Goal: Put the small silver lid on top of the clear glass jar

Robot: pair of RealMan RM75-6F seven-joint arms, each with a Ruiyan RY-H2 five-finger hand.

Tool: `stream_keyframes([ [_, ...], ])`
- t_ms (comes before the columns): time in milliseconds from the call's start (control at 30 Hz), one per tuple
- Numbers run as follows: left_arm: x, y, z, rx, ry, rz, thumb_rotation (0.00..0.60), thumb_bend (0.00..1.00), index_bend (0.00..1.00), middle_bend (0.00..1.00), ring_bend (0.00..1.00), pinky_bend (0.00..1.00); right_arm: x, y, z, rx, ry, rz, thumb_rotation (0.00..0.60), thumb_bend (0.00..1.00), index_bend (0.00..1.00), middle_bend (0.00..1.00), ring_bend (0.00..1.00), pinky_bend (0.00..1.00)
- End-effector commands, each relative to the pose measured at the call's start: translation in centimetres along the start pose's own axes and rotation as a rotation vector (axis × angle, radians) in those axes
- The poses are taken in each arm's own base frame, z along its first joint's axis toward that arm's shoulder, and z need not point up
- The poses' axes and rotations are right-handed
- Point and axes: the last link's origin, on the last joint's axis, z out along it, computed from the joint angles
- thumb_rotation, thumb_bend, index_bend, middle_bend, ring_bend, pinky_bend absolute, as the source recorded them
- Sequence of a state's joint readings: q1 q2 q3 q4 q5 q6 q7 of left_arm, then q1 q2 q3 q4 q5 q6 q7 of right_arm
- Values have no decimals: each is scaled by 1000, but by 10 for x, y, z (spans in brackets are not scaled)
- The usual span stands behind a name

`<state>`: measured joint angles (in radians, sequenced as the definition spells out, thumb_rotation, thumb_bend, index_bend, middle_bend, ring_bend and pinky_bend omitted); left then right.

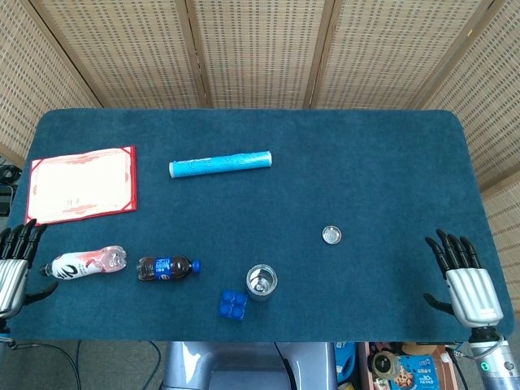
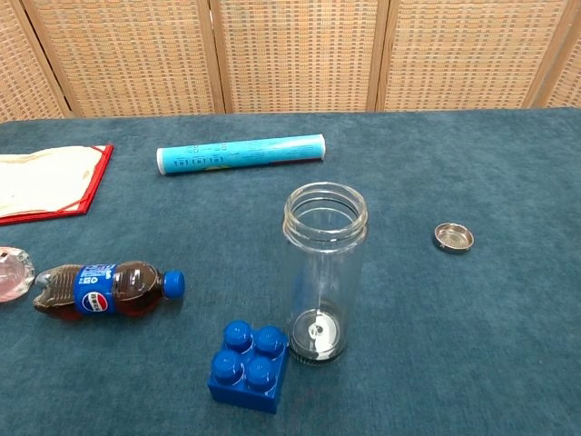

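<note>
Open glass jar stands upright; silver lid lies apart (right side); right hand and left hand empty, fingers spread.

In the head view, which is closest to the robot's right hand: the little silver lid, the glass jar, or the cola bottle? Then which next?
From the right hand:
1. Silver lid, right of centre.
2. Glass jar, near the front edge.
3. Cola bottle, lying on the left side.
</note>
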<state>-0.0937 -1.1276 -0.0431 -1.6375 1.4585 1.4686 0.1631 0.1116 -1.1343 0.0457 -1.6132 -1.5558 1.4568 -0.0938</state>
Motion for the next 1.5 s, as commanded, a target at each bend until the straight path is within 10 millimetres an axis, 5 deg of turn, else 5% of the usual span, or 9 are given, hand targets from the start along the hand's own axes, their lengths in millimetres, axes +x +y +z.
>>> stream_keyframes([
  [33,0,1,0,-3,0,-1,600,178,0,0,0,0,6,-3,11,20,11,-8,600,0,164,0,0,41],
  [567,1,3,-1,-13,4,3,600,179,0,0,0,0,24,-58,87,153,5,-68,600,164,404,107,0,171],
  [933,-1,3,1,-17,-5,3,600,178,0,0,0,0,-3,-98,141,177,-100,-123,600,315,483,162,0,205],
  [1500,-6,5,2,-25,-25,11,600,177,0,0,0,0,-47,-119,162,159,-213,-134,600,461,504,170,0,220],
])
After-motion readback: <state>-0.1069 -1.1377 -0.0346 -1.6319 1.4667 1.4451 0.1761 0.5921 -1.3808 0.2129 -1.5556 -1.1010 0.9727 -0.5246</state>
